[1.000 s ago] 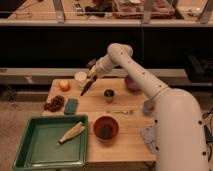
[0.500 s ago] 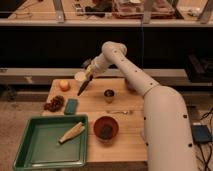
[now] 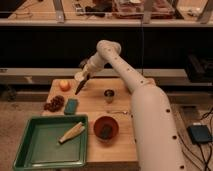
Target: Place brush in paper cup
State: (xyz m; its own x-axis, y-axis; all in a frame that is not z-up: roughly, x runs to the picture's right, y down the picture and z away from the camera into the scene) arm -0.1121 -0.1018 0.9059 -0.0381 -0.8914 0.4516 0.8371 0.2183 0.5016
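Note:
The gripper (image 3: 85, 71) is at the back left of the wooden table (image 3: 120, 150), at the end of the white arm. It is shut on the brush (image 3: 80, 88), a slim dark stick that slants down and to the left below the fingers. The paper cup (image 3: 78, 76) stands right behind the gripper and the brush; only part of its pale rim shows. The brush's lower tip hangs in front of the cup, just above the table. I cannot tell whether the brush touches the cup.
An orange fruit (image 3: 64, 85), a dark berry cluster (image 3: 54, 103) and a teal sponge (image 3: 71, 106) lie at the left. A metal cup (image 3: 109, 95), a silver spoon (image 3: 117, 111) and a red bowl (image 3: 106, 128) are mid-table. A green tray (image 3: 30, 150) holds a pale item.
The arm has swung left, carrying the brush only a little way, close by the paper cup at the back left.

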